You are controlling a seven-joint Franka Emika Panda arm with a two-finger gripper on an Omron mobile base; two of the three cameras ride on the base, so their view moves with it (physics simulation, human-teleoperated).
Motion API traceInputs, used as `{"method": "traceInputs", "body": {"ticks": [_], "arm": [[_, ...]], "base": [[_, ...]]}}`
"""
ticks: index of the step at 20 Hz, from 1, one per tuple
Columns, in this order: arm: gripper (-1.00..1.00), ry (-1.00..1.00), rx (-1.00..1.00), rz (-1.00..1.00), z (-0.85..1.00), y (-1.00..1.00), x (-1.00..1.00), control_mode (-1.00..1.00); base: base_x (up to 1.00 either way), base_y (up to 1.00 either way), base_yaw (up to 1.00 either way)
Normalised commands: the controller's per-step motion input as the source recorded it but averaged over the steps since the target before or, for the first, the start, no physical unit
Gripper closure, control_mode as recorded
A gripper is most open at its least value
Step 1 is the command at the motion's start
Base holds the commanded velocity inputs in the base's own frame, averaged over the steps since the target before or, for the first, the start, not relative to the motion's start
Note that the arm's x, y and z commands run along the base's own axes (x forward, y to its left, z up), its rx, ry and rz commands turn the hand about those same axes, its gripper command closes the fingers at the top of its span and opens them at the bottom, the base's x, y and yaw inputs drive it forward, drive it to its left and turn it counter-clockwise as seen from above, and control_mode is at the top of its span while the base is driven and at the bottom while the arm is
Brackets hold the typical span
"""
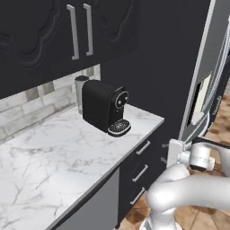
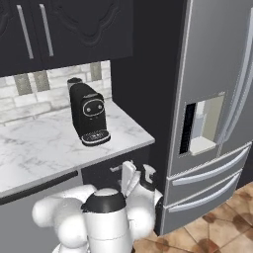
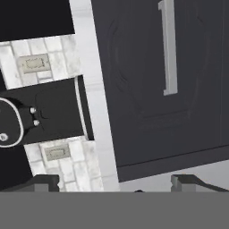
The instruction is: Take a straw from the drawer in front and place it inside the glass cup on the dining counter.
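On marble worktop [image 1: 54, 157], black coffee machine [image 1: 106, 107]

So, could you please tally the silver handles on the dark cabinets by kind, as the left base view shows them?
Upper cabinet door handles, vertical: 2
Drawer bar handles, below the marble worktop: 3
Total: 5
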Motion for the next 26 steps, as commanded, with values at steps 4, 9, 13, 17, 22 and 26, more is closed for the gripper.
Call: {"method": "traceInputs", "body": {"ticks": [4, 9, 13, 17, 22, 26], "arm": [[-1.00, 0.00, 0.00, 0.00, -0.28, 0.29, 0.46, -1.00], [-1.00, 0.01, 0.00, 0.00, -0.40, 0.17, 0.53, -1.00], [-1.00, 0.00, 0.00, 0.00, -0.35, 0.06, 0.48, -1.00], [-1.00, 0.00, 0.00, 0.00, -0.44, 0.01, 0.48, -1.00], [-1.00, 0.00, 0.00, 0.00, -0.50, 0.00, 0.56, -1.00], [-1.00, 0.00, 0.00, 0.00, -0.45, 0.00, 0.56, -1.00]], "base": [[0.00, 0.00, 0.00], [0.00, 0.00, 0.00], [0.00, 0.00, 0.00], [0.00, 0.00, 0.00], [0.00, 0.00, 0.00], [0.00, 0.00, 0.00]]}}
